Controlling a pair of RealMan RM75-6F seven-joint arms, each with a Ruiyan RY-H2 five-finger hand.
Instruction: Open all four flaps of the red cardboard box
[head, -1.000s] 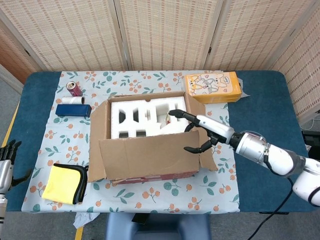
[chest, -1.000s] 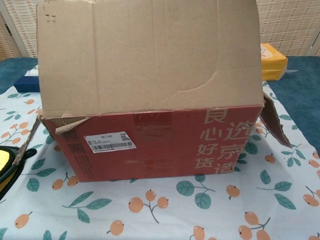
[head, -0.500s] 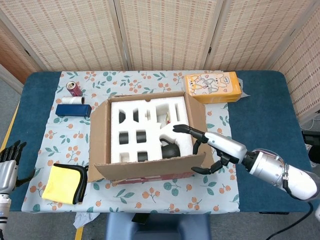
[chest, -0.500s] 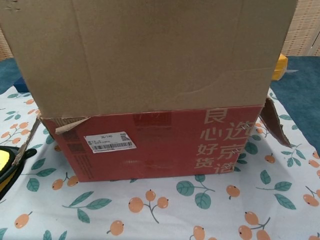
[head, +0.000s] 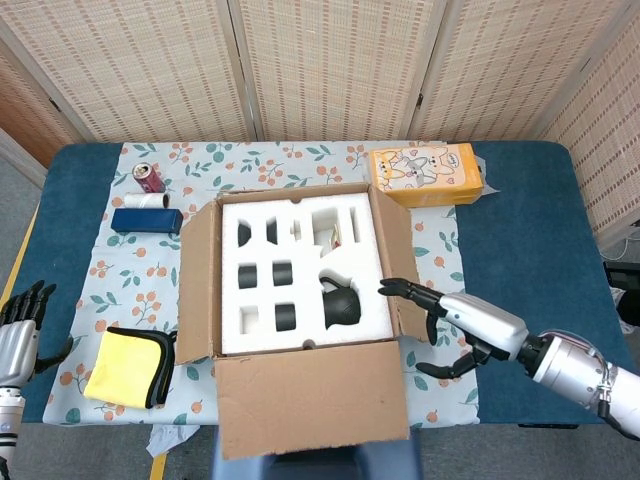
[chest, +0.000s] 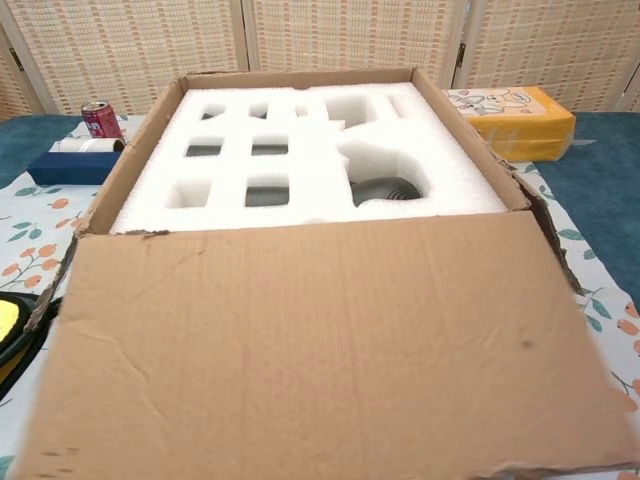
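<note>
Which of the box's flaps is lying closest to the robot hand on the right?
The short side flap on the box's right edge; the right robot hand hovers open just beside it. The big front flap hangs toward the camera instead.

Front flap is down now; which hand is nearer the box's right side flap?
Right. The right hand is open beside the box's right side flap, which already hangs folded out. The left hand sits at the table's far left edge, well away from the box.

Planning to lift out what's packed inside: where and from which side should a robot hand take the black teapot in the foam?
Probably from straight above, on the black teapot by its exposed top or the handle arching on its left; the white foam insert encloses its sides, so a sideways approach looks blocked.
</note>
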